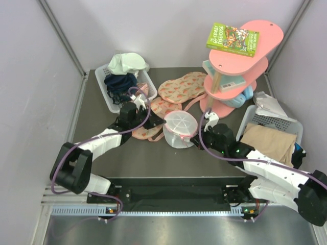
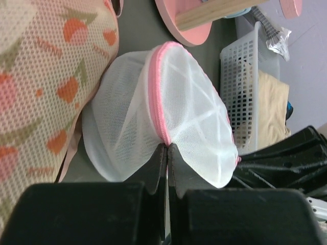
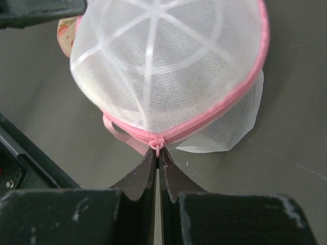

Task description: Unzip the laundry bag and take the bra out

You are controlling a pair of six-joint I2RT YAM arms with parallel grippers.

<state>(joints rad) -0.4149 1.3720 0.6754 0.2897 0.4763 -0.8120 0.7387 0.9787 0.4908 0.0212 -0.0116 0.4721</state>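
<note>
The right gripper (image 3: 158, 153) pinches the laundry bag (image 3: 163, 66) by its zip pull (image 3: 158, 146), and the left gripper (image 2: 167, 149) pinches the pink trim (image 2: 156, 97); a skewed tug could slip the tiny pull free.

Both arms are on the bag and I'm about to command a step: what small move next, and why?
Probably draw the right gripper along the pink zip: it is shut on the zipper pull, the left gripper pinches the trim of the laundry bag to steady it, and the zip looks closed.

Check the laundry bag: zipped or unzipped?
Zipped, where visible: the laundry bag's pink zip runs closed along the rim; the right gripper pinches the zip pull.
</note>
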